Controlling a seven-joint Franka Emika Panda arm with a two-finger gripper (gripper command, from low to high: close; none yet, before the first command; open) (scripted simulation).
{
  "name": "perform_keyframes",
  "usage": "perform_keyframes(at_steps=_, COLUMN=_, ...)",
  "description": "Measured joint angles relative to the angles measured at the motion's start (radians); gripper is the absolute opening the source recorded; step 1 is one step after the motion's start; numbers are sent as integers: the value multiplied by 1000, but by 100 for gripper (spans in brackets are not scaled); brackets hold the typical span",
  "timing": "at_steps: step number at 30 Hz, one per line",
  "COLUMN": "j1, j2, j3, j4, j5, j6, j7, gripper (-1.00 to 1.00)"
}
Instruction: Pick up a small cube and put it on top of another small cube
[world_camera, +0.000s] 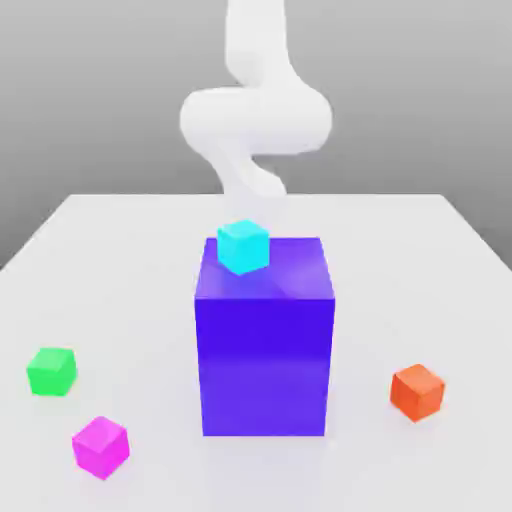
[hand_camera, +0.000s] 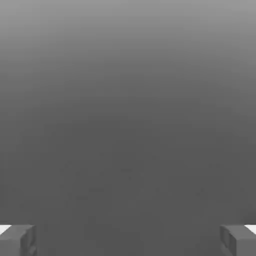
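Observation:
The small magenta-pink cube (world_camera: 100, 446) rests on the white table (world_camera: 400, 240) near the front edge, at the exterior view's left. The small bright green cube (world_camera: 52, 371) sits apart from it, a little further back and further left. The white arm (world_camera: 255, 120) rises behind the big purple block, far from both cubes. In the hand view my gripper (hand_camera: 128, 241) is open, its grey fingertips (hand_camera: 17, 241) spread wide with nothing between them and only plain grey background ahead.
A tall purple block (world_camera: 265, 350) stands at the table's middle with a cyan cube (world_camera: 243, 246) on its top's back left corner. An orange cube (world_camera: 417, 391) lies on the table at the exterior view's right.

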Motion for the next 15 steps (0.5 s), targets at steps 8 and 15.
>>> perform_keyframes(at_steps=8, j1=84, j2=-10, j3=-216, j4=-23, j5=-102, j6=-16, j7=-443, gripper=0)
perform_keyframes(at_steps=15, j1=168, j2=22, j3=-410, j4=-48, j5=-186, j6=-5, j7=-823, gripper=0)
